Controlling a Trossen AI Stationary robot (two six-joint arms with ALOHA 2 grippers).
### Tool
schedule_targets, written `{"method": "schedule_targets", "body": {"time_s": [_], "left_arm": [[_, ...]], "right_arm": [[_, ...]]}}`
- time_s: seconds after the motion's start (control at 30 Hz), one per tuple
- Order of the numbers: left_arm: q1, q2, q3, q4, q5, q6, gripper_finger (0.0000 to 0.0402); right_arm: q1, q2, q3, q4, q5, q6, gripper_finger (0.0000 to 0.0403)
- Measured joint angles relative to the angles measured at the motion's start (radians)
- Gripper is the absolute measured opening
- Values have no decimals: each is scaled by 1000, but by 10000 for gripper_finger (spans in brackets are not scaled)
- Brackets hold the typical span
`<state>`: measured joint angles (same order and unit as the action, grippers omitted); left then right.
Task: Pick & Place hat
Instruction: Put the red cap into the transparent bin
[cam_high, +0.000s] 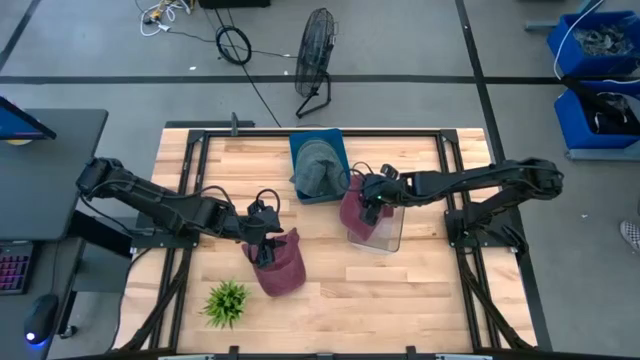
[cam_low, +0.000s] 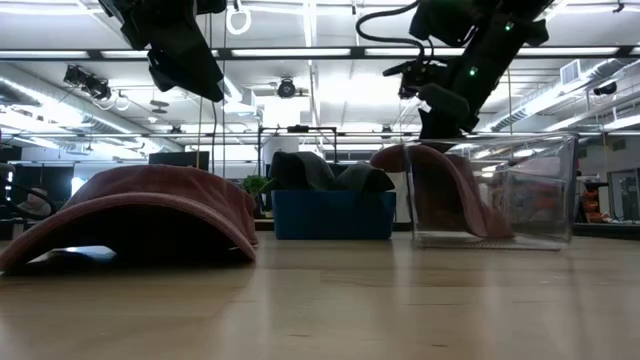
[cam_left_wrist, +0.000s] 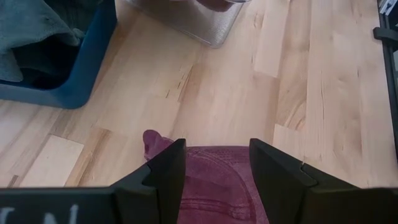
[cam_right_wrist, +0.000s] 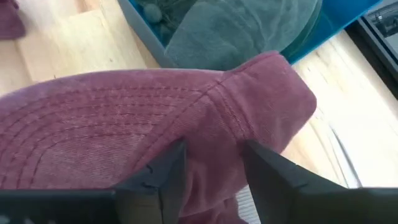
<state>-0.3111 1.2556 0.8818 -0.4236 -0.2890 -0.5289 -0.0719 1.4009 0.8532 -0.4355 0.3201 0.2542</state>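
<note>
One maroon hat (cam_high: 282, 268) lies crown up on the table at the near middle, also in the low view (cam_low: 140, 212). My left gripper (cam_high: 264, 240) hangs open above it, fingers (cam_left_wrist: 168, 180) on either side without touching. A second maroon hat (cam_high: 354, 208) hangs at the clear container (cam_high: 385, 232). My right gripper (cam_high: 372, 200) is closing on it. A grey-green hat (cam_high: 318, 165) lies in a blue bin (cam_high: 340, 142). My right gripper has a raised fold of the maroon hat's cloth (cam_right_wrist: 214, 146) between its two parted fingers, coming slanting down from the table's right. The hat hangs tilted, its upper part over the clear container's left wall (cam_low: 410, 190) and its lower end inside (cam_low: 480, 225).
A small green plant (cam_high: 227, 302) stands near the front left. The blue bin sits at the far middle, close to the clear container. A black frame (cam_high: 190, 135) runs round the table. Bare wood lies at the near right (cam_high: 400, 300).
</note>
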Motion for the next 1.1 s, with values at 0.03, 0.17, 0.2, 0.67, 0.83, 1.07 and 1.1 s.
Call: {"method": "schedule_targets", "body": {"time_s": [0.03, 0.17, 0.2, 0.67, 0.83, 1.07, 1.1], "left_arm": [[0, 0, 0, 0, 0, 0, 181], [0, 0, 0, -2, 0, 0, 181], [0, 0, 0, -2, 0, 0, 181], [0, 0, 0, -18, 0, -2, 181], [0, 0, 0, -18, 0, -4, 181], [0, 0, 0, -20, 0, -2, 181], [0, 0, 0, -20, 0, -2, 181]], "right_arm": [[0, 3, 0, 7, 0, -4, 158], [0, 13, 0, 38, -7, -25, 97], [0, 12, 0, 42, -8, -34, 72], [42, -103, 75, -104, -23, -113, 2], [82, -130, 84, -280, -26, -100, 2], [135, -132, 70, -422, -44, -157, 1], [140, -131, 67, -424, -48, -172, 1]]}}
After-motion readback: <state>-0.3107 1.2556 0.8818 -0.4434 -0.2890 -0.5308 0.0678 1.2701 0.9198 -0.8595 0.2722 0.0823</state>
